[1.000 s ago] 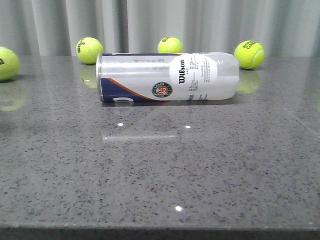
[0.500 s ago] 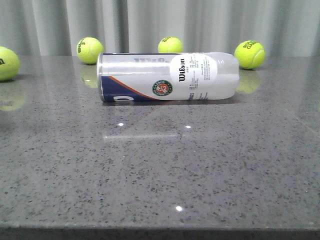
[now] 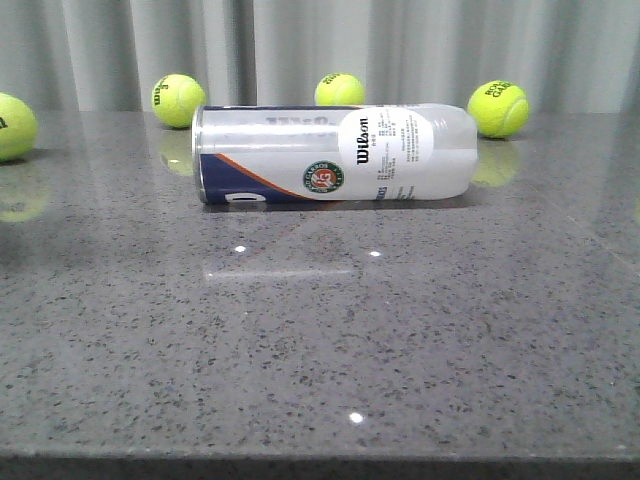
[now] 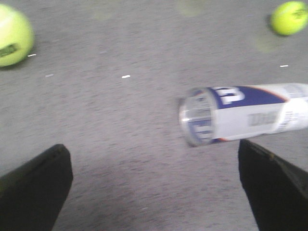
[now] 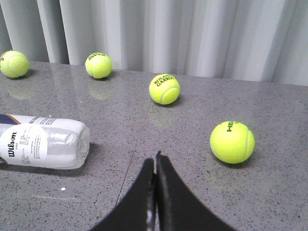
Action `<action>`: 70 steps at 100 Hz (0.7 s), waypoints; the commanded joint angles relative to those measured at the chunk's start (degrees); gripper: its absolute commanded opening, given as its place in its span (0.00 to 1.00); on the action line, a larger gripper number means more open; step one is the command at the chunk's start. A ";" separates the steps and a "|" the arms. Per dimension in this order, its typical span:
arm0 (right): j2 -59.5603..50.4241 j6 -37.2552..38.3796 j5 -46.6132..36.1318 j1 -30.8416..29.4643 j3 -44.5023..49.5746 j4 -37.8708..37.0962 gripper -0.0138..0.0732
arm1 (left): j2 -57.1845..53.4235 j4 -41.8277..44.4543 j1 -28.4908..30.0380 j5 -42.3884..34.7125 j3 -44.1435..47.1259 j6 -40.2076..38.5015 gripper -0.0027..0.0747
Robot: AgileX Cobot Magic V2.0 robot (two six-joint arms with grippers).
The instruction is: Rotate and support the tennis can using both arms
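The tennis can [image 3: 335,154] lies on its side on the grey stone table [image 3: 320,340], its metal rim to the left and its clear rounded end to the right. No arm shows in the front view. In the left wrist view the can [image 4: 245,113] lies ahead with its open rim facing the camera; my left gripper [image 4: 155,185] is open wide, empty, its fingers [image 4: 33,187] apart from the can. In the right wrist view the can's clear end [image 5: 45,141] lies off to one side; my right gripper [image 5: 155,166] is shut and empty above the table.
Yellow-green tennis balls lie near the curtain behind the can [image 3: 178,99], [image 3: 340,90], [image 3: 498,108], and one at the table's left edge [image 3: 15,126]. The right wrist view shows one more ball [image 5: 232,142] close to the shut fingers.
The can has not rolled about its long axis; its label sits as before. The view has shifted very little otherwise.
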 commanded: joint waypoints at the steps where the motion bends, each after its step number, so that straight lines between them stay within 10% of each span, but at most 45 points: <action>1: 0.05 0.06 -4.53 -0.34 -1.62 -0.29 0.08 | -0.47 -9.90 -0.24 -1.95 -2.00 5.48 0.87; 70: 0.05 0.06 -4.53 -0.34 -1.62 -0.29 0.08 | 23.51 -43.68 -0.24 14.58 -3.92 34.52 0.87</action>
